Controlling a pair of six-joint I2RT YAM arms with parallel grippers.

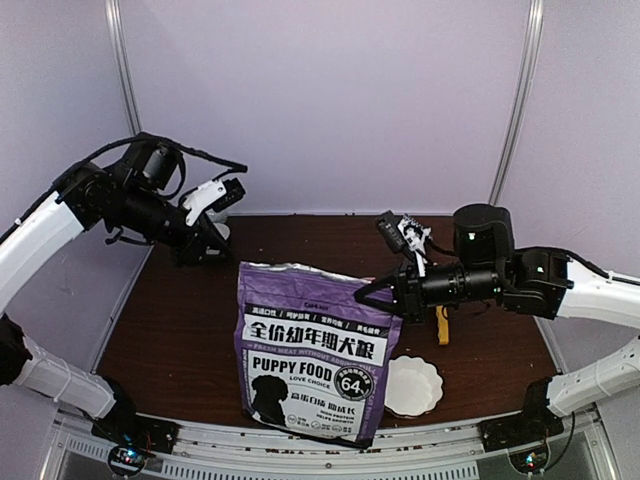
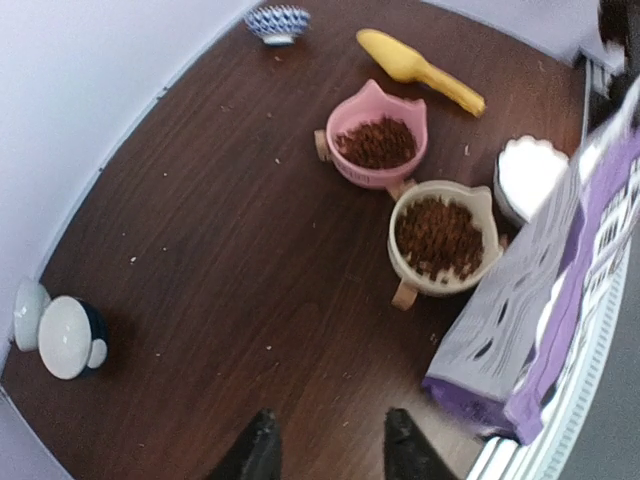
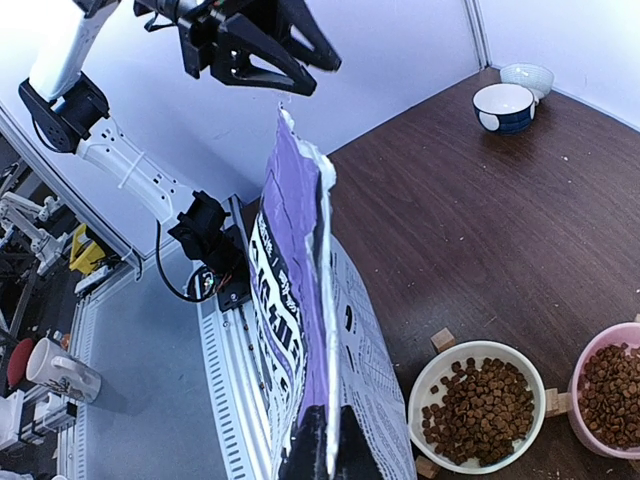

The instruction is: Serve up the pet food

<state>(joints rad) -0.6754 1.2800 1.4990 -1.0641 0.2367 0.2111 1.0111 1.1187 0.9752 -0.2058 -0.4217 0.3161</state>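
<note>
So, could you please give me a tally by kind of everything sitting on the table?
Feeding bowls holding pet food: 2 (pink bowl, beige bowl)
Small round bowls: 3 (blue-patterned bowl, navy bowl, pale bowl)
White scalloped dish: 1
Yellow scoop: 1
Purple food bag: 1
Total: 8

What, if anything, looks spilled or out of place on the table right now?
Only pale crumbs scattered over the dark table. The pet food sits inside the pink bowl and beige bowl, none visibly spilled; the bag stands upright.
</note>
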